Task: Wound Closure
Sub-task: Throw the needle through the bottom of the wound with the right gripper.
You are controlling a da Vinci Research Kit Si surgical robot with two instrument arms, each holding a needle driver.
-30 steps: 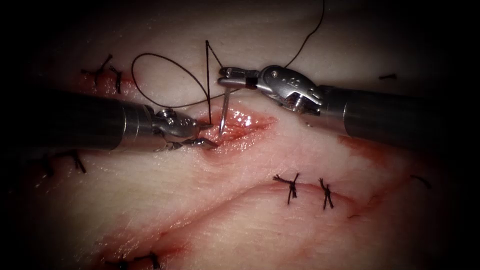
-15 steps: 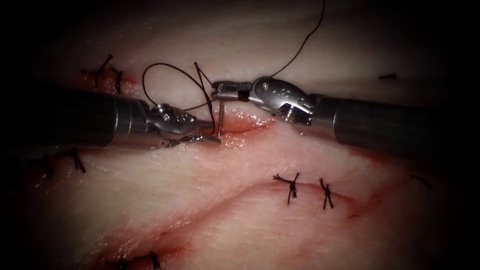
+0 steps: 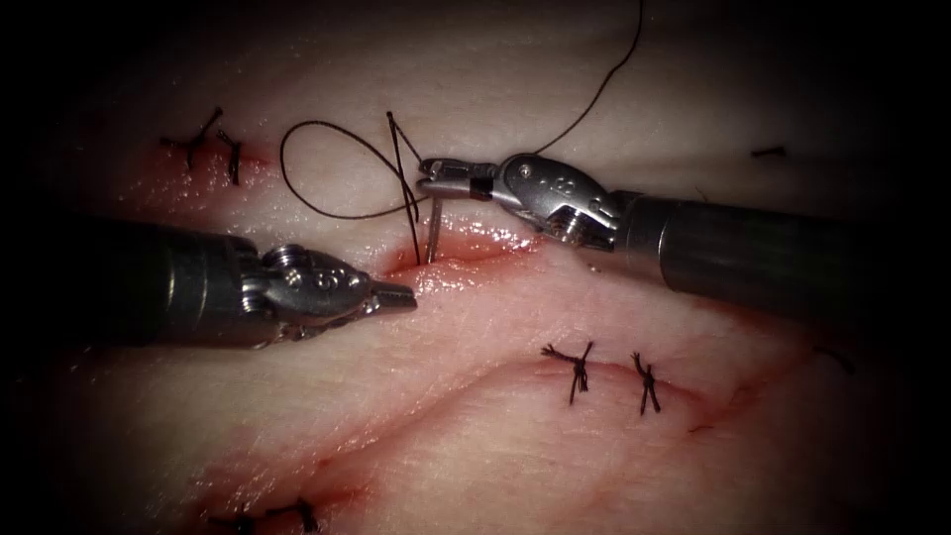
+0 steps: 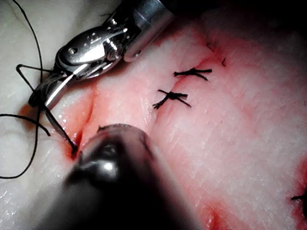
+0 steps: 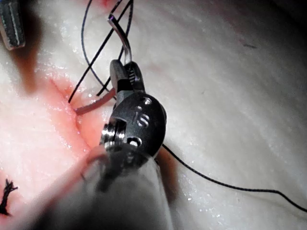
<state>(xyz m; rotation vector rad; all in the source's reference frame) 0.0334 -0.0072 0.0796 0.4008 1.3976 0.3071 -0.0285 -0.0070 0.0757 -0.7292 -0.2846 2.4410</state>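
Left of the cut [image 3: 466,253], the left claw [image 3: 396,296] has released the tissue [image 3: 515,436], closed; right claw [image 3: 428,175] grips needle [image 3: 434,230].

right tool [image 5: 125,72] fingers clamp needle [image 5: 122,40] mid-curve | tip in cut [image 5: 72,115] | thread [image 5: 230,186] trails

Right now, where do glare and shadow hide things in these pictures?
Endoscope view: dark borders swallow both shafts; glare glints along the wet cut, where the needle, gripped behind its middle by the right tool, dips its tip; the left tool, shut, holds nothing. Right wrist view: the left tool shadows the tissue. Left wrist view: highlights flare on the right tool.
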